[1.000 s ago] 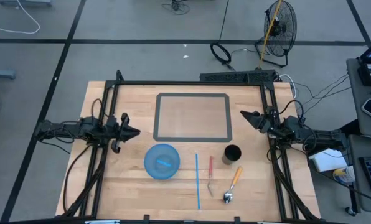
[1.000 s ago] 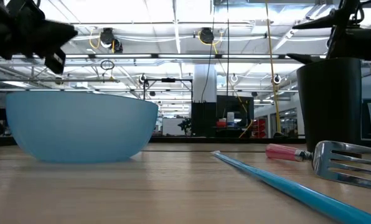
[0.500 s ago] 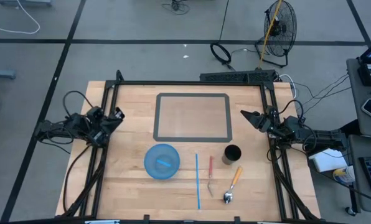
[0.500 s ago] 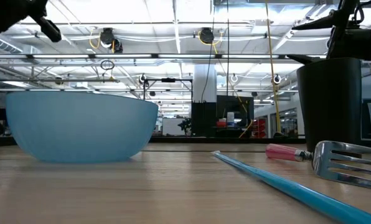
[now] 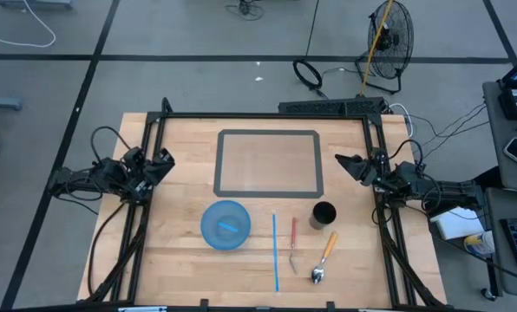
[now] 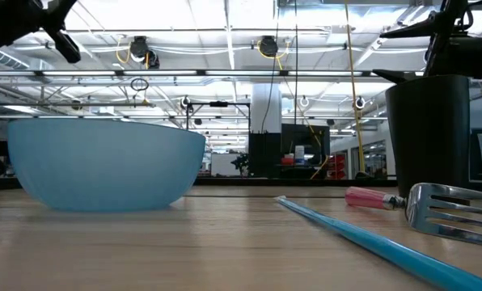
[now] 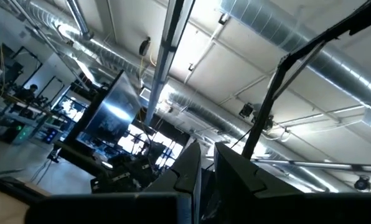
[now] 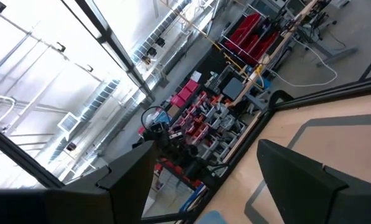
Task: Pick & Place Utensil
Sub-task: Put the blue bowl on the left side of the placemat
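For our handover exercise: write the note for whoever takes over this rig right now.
Left gripper: fingers shut, empty, at the table's left edge.
Right gripper: fingers open, empty, at the right edge.
Blue bowl holds a small blue item. Blue stick, red-handled fork and orange-handled spoon lie on the table beside the black cup.
Left: those three utensils, none gripped.

- No text, label, brand, number or sign can be read in any of the views.
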